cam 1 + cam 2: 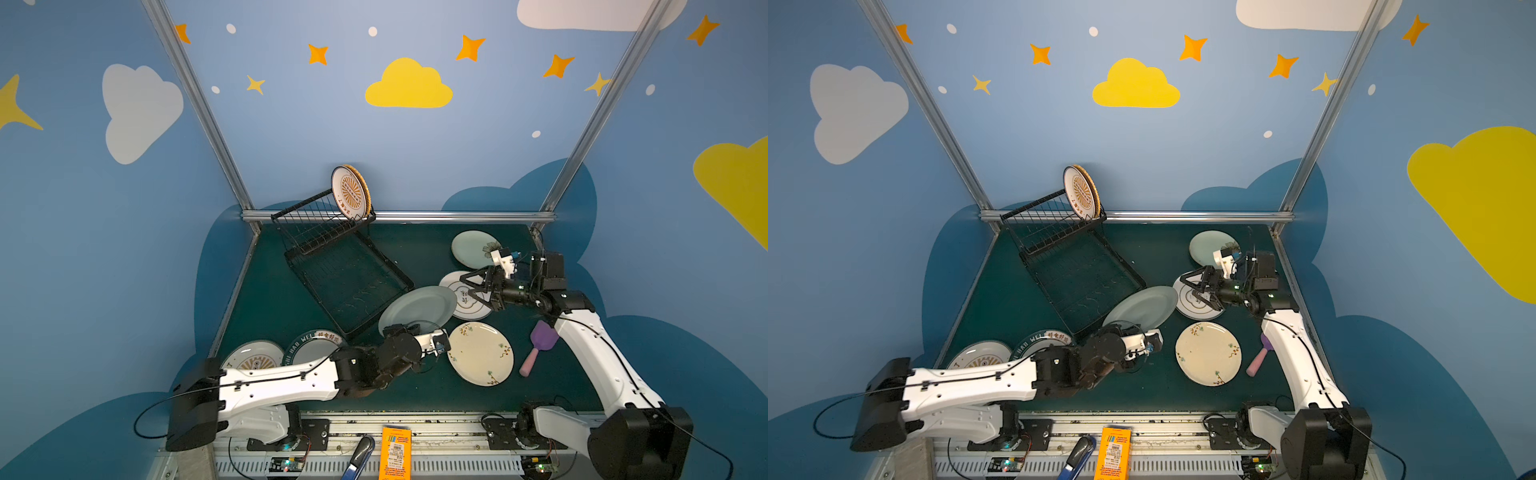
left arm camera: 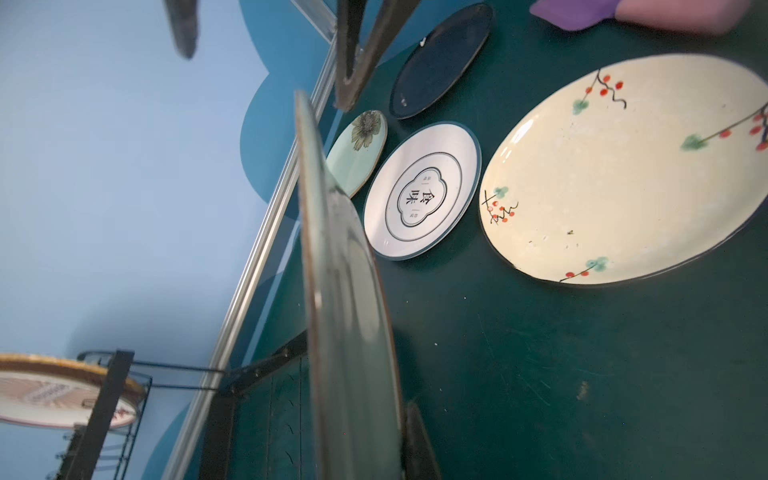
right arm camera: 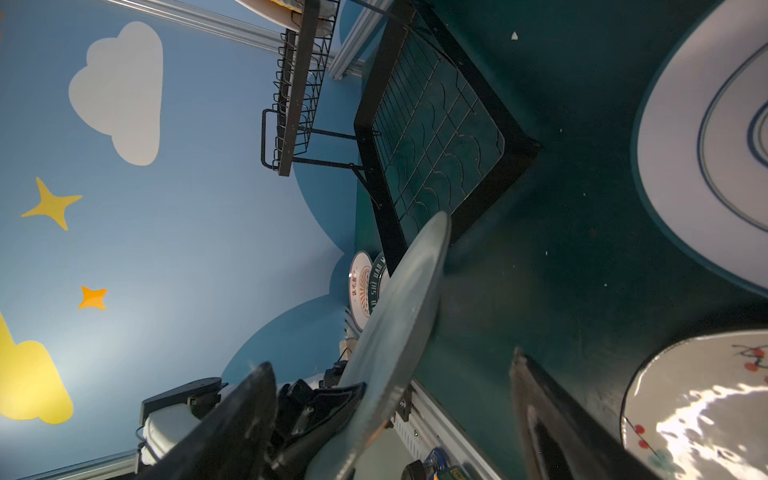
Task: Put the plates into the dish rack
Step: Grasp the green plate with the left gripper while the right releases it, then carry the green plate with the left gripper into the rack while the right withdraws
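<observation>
The left fingers (image 2: 419, 440) clamp the near rim of the pale green plate (image 1: 417, 309), which is tilted by the near corner of the dish rack (image 1: 316, 232). The right fingers (image 3: 552, 419) gape wide, empty. The sound move is to turn the plate upright, carry it toward the far edge of the table (image 1: 274, 299), and lower it squarely into 1 free slot.

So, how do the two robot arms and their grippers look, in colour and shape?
Both the left arm and the right arm have smooth white shells with bulky black joints, and a thin black cable clipped along each. The left gripper and the right gripper have black tapering fingers. A white camera mount with a blue part sits at each wrist.
</observation>
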